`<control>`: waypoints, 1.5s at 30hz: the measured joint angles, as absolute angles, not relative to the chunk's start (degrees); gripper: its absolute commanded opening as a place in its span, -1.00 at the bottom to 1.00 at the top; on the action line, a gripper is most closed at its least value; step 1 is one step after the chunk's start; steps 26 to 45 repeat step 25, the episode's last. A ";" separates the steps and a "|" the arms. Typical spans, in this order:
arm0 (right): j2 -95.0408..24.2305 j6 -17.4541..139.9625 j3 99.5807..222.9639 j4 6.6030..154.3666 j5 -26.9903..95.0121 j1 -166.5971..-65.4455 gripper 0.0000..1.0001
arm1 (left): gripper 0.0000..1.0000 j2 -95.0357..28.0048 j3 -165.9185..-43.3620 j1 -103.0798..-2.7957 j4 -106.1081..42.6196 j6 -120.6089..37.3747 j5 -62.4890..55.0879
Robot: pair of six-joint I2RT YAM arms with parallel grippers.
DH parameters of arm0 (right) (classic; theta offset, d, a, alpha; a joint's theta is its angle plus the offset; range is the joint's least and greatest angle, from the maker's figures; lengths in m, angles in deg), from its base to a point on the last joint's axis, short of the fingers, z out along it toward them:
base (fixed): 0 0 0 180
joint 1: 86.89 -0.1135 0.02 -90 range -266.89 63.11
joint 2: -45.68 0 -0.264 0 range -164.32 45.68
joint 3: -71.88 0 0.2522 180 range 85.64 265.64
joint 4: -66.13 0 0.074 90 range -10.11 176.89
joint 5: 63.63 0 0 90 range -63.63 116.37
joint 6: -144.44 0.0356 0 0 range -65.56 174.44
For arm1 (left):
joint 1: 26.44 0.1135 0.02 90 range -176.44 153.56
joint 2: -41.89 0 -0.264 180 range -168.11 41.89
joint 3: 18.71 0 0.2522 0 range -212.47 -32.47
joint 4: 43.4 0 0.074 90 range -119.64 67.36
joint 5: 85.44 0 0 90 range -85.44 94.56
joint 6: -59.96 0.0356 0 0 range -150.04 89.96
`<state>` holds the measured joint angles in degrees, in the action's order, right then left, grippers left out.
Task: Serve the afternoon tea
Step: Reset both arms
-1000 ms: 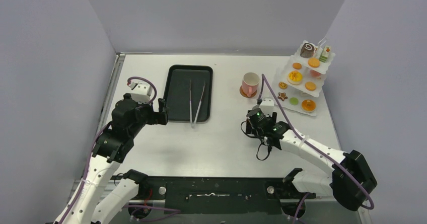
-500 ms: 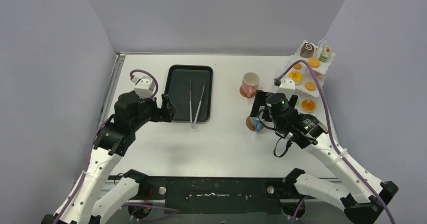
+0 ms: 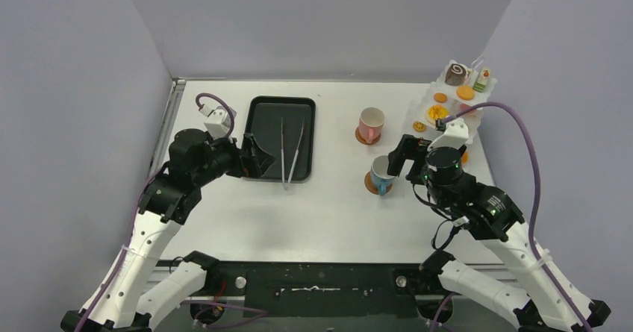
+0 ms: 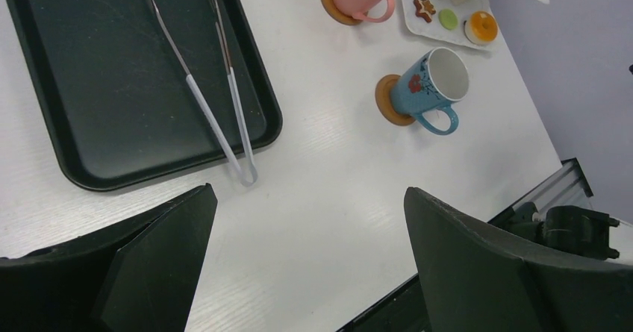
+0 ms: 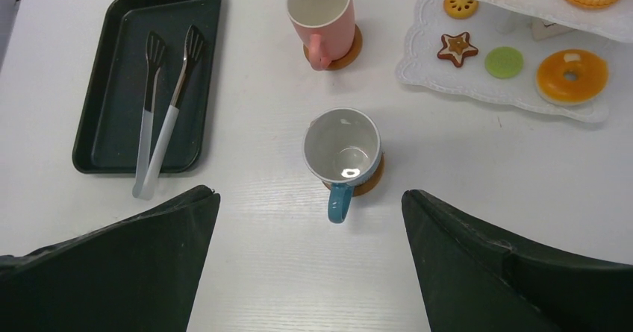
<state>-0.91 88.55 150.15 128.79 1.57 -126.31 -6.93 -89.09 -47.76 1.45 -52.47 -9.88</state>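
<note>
A blue cup [image 3: 381, 174] [image 5: 343, 147] stands upright on a brown coaster, handle toward the near edge. My right gripper [image 3: 407, 159] [image 5: 310, 194] hovers open above and just right of it, holding nothing. A pink cup [image 3: 371, 123] [image 5: 321, 7] sits on its own coaster further back. Toy pastries fill a white tiered stand [image 3: 469, 112]: a star cookie [image 5: 457, 47], a green disc [image 5: 504, 62] and an orange tart [image 5: 571, 67] lie on its bottom plate. My left gripper [image 3: 254, 157] [image 4: 310, 190] is open and empty at the tray's near left corner.
A black tray [image 3: 261, 134] [image 4: 89, 86] at the back left holds long metal tongs [image 3: 291, 153] [image 4: 216, 101]. Grey walls close in the table on the left, back and right. The tiered stand sits close to the right wall.
My right gripper opened, rose and drew back to the right, leaving the blue cup standing on its coaster. My left gripper moved right toward the tray.
</note>
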 measured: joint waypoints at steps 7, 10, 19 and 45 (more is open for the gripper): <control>1.05 89.14 147.39 128.60 2.14 -126.31 1.00 | 0.95 -5.35 -84.59 -47.76 -1.78 -53.54 -12.54; 0.86 89.66 146.54 128.75 2.56 -126.31 1.00 | 0.95 -5.16 -82.34 -47.76 -3.53 -53.74 -13.31; 1.14 89.84 146.21 129.23 2.88 -126.31 1.00 | 0.95 -5.48 -81.86 -47.76 -6.37 -53.85 -13.46; 1.36 89.88 146.21 129.23 3.10 -126.31 1.00 | 0.95 -5.20 -82.43 -47.76 -6.35 -53.70 -13.07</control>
